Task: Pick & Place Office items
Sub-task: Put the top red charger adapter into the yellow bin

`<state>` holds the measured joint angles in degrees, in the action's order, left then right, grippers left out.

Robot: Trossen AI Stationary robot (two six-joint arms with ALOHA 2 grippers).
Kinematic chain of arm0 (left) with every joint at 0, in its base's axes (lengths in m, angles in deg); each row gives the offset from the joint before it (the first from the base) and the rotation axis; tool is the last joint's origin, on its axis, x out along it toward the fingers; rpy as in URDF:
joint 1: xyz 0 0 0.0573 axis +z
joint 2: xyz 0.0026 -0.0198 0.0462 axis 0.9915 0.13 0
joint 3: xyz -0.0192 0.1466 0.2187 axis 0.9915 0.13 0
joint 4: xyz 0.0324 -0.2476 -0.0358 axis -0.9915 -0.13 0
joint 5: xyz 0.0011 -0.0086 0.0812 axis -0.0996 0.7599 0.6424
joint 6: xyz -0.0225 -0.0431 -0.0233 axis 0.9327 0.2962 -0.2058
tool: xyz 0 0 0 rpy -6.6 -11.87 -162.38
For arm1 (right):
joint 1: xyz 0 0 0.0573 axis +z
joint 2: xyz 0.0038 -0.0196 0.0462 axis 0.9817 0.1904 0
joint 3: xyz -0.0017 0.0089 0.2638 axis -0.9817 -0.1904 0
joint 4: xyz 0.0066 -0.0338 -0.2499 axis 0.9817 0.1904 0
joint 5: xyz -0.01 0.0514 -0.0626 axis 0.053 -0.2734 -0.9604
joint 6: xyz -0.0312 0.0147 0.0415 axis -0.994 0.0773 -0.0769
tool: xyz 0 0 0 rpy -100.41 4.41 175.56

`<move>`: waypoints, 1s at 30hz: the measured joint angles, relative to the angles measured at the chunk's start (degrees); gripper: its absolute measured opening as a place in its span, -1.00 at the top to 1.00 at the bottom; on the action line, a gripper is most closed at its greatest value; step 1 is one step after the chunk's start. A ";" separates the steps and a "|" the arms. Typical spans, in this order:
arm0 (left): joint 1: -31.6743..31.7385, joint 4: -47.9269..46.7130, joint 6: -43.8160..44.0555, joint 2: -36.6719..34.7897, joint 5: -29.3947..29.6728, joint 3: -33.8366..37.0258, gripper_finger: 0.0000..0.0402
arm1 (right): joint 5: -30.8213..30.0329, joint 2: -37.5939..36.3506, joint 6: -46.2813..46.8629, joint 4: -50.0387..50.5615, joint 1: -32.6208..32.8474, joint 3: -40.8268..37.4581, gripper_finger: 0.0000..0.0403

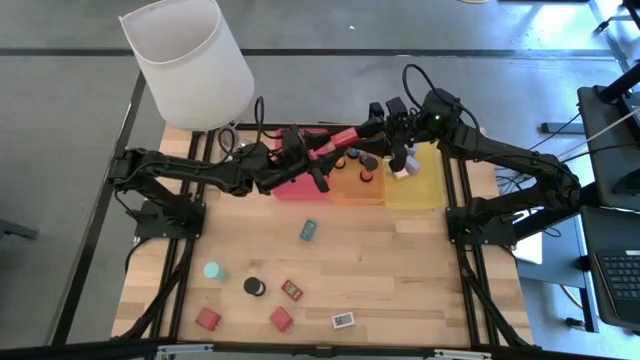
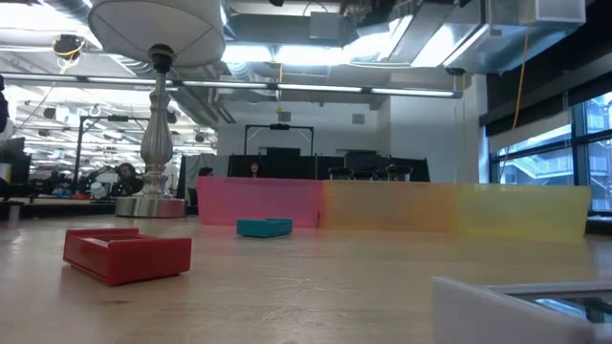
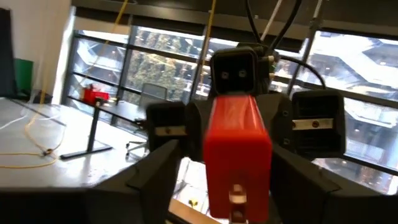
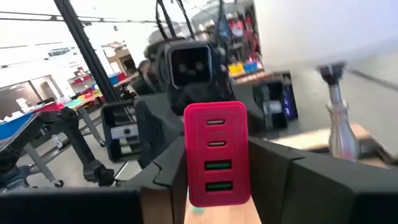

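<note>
Above red tray [image 1: 296, 190]: red charger block [image 1: 335, 140] betw. both pincers, ends hidden.

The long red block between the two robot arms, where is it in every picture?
High view: red block, top middle, above the trays.
Low view: not in it.
Left wrist view: centre.
Right wrist view: centre.
Shared landmark: the lamp, whose stem also shows in the right wrist view.

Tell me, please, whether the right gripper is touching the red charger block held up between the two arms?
Touching. In the right wrist view the right gripper has its dark fingers pressed against both sides of the red charger block, with no gap showing.
</note>
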<state>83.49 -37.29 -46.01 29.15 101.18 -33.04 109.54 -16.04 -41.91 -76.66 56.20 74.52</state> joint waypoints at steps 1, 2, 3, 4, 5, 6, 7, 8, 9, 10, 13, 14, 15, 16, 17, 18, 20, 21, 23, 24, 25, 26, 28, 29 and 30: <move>0.06 -0.15 0.05 0.00 0.49 0.00 -0.17 | 0.49 -0.31 0.25 1.50 -0.96 0.00 0.40; 0.06 -0.37 0.17 0.00 1.22 0.00 -0.21 | 0.50 -0.74 0.39 3.58 -2.02 0.02 0.40; 0.06 -1.00 0.15 0.00 2.40 0.00 -0.25 | 0.59 -1.22 0.18 6.40 -3.07 0.02 0.40; 0.06 -1.96 0.12 0.00 3.86 0.00 -0.28 | 0.69 -1.67 -0.17 9.46 -4.11 0.02 0.40; 0.06 -3.26 0.15 0.00 5.48 0.00 -0.30 | 0.89 -2.13 -0.75 12.81 -5.36 0.02 0.40; 0.06 -4.67 0.18 0.00 7.18 0.00 -0.32 | 1.19 -2.73 -1.64 16.87 -6.54 0.02 0.40; 0.04 -6.20 0.54 0.00 8.80 0.00 -0.34 | 1.31 -3.26 -2.72 21.11 -7.72 0.02 0.40; 0.04 -7.95 1.17 0.00 10.30 0.00 -0.35 | 1.36 -3.80 -4.06 25.18 -8.67 0.02 0.40; 0.04 -9.89 2.18 0.00 11.59 0.00 -0.35 | 1.32 -4.19 -5.78 30.09 -9.57 0.04 0.40; 0.04 -11.81 3.34 0.00 12.66 0.00 -0.36 | 0.92 -4.50 -7.37 35.05 -10.34 0.04 0.40; 0.04 -17.10 7.86 0.00 13.65 0.01 -0.35 | -5.80 -4.95 -12.67 50.23 -11.60 0.04 0.40; 0.04 -18.76 9.38 0.00 13.65 0.02 -0.35 | -9.44 -5.02 -14.47 55.02 -11.67 0.04 0.40; 0.04 -20.29 10.80 0.00 13.65 0.02 -0.34 | -13.56 -5.02 -15.92 59.54 -11.67 0.04 0.40; 0.04 -21.67 12.04 0.00 13.63 0.02 -0.34 | -17.87 -4.98 -17.07 63.43 -11.67 -0.05 0.40; 0.02 -22.82 13.13 0.00 13.62 0.02 -0.33 | -21.85 -4.93 -17.85 65.97 -11.67 -0.55 0.40; 0.01 -23.89 14.07 0.00 13.62 0.02 -0.33 | -24.81 -4.92 -18.07 67.62 -11.67 -1.34 0.40; 0.02 -25.58 15.52 0.00 13.61 0.02 -0.33 | -27.42 -4.89 -17.25 68.89 -11.73 -3.74 0.40; 0.02 -25.97 15.96 0.00 13.61 0.02 -0.33 | -27.48 -4.89 -16.61 68.75 -11.82 -5.28 0.40; 0.02 -26.29 16.19 0.00 13.61 0.02 -0.33 | -27.20 -4.89 -16.26 68.36 -12.16 -8.81 0.40; 0.02 -26.32 16.22 0.00 13.61 0.02 -0.33 | -27.16 -4.84 -15.88 67.48 -12.29 -10.83 0.40; 0.02 -26.35 16.22 0.00 13.60 0.02 -0.33 | -27.16 -4.64 -14.93 66.03 -12.35 -12.91 0.40; 0.02 -26.34 16.21 0.00 13.59 0.02 -0.33 | -27.22 -4.50 -13.58 64.19 -12.41 -14.94 0.40; 0.02 -26.35 16.23 0.00 13.57 0.02 -0.34 | -27.21 -4.52 -10.94 61.11 -12.72 -18.30 0.40; 0.02 -26.35 16.23 0.00 13.59 0.02 -0.34 | -27.21 -4.52 -9.78 59.25 -12.80 -19.66 0.40; 0.02 -26.35 16.23 0.00 13.58 0.02 -0.34 | -27.20 -4.52 -8.79 57.47 -12.80 -20.90 0.40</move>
<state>83.51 -63.64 -29.77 29.15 114.76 -33.02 82.34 -20.56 -50.69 -19.19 43.39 53.62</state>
